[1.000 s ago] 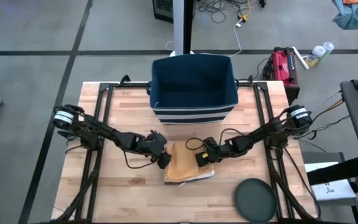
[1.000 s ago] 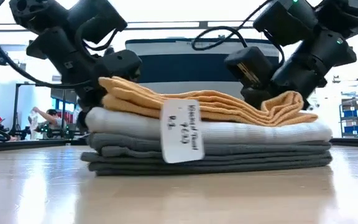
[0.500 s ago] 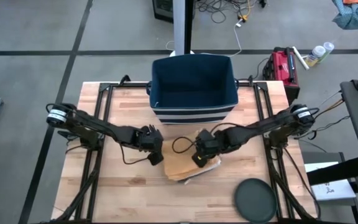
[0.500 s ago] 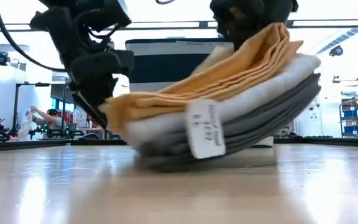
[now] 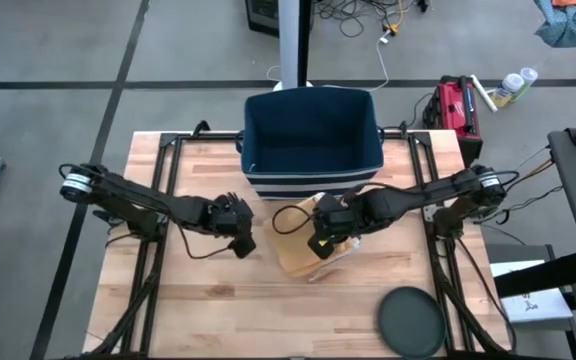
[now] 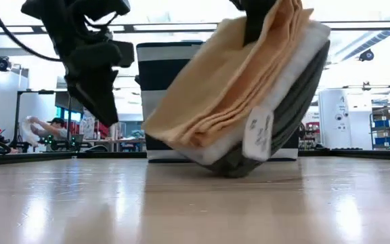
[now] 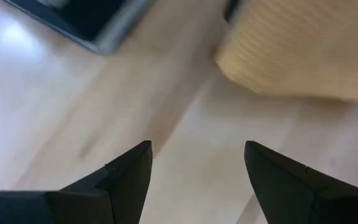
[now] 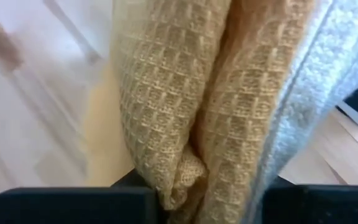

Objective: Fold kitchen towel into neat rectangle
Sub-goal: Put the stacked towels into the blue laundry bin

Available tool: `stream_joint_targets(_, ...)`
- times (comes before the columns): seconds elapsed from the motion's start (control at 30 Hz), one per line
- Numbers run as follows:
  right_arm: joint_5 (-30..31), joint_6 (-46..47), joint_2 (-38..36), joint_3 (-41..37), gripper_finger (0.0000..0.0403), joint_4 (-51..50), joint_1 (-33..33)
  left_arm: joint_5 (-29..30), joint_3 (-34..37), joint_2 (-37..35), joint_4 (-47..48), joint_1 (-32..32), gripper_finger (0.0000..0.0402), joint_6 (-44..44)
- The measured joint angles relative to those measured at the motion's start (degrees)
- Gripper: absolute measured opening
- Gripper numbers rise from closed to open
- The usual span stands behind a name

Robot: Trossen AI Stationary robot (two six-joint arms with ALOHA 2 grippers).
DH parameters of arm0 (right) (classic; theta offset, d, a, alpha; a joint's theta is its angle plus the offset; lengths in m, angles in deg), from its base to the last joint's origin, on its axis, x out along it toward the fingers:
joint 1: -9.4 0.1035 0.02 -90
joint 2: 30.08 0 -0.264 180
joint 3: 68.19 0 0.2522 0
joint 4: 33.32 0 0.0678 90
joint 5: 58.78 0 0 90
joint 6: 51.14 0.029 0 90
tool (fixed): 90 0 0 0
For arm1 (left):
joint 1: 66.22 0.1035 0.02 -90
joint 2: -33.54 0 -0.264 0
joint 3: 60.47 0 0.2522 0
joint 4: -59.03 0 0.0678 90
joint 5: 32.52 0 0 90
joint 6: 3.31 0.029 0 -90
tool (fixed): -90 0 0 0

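While the folded kitchen towel (image 6: 249, 88) is clenched by the right end effector (image 5: 320, 243) and tilted off the surface (image 5: 208, 300), it should be placed in the striped bin; the left end effector (image 5: 240, 240) hangs released beside it.

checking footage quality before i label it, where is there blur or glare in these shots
Left wrist view: the orange towel and the striped bin's corner are smeared, while the left pincer is sharp. Low view: bright backlight from the ceiling strips, a sheen on the table, and the lifted towel stack's tag is unreadable. Right wrist view: waffle weave crisp, background soft.
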Motion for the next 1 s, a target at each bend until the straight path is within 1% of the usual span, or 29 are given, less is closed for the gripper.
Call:
stream_joint_targets(0.2,0.9,-2.8,-0.8,11.3,0.0070,-5.5,-0.1,6.4,0.0,-9.2,4.5,0.0,0.0247,-0.5)
stream_joint_targets(0.4,1.8,-3.0,-0.8,20.4,0.0070,-7.6,-0.5,11.8,0.0,-18.0,6.8,0.0,0.0247,-0.5)
stream_joint_targets(0.6,1.7,-4.8,-0.8,31.1,0.0070,-7.3,-1.8,16.9,-0.1,-23.4,6.3,0.0,0.0247,-0.5)
stream_joint_targets(0.67,2.8,-6.4,-0.8,34.3,0.0070,-7.4,-3.0,17.9,-0.1,-24.3,6.2,0.0,0.0247,-0.5)
stream_joint_targets(0.73,4.3,-8.2,-0.8,36.8,0.0070,-6.9,-4.9,19.2,-0.1,-24.9,6.1,0.0,0.0247,-0.5)
stream_joint_targets(0.87,4.9,-11.5,-0.7,40.0,0.0070,-5.5,-11.5,20.6,-0.1,-24.7,5.9,0.0,0.0247,-0.2)
stream_joint_targets(0.97,4.3,-13.3,-0.2,41.0,0.0070,-4.3,-16.9,20.6,-0.1,-24.2,5.8,0.0,0.0247,0.5)
stream_joint_targets(1.0,3.2,-13.9,-0.1,41.1,0.0070,-3.8,-18.8,20.6,-0.1,-24.0,5.7,0.0,0.0247,0.6)
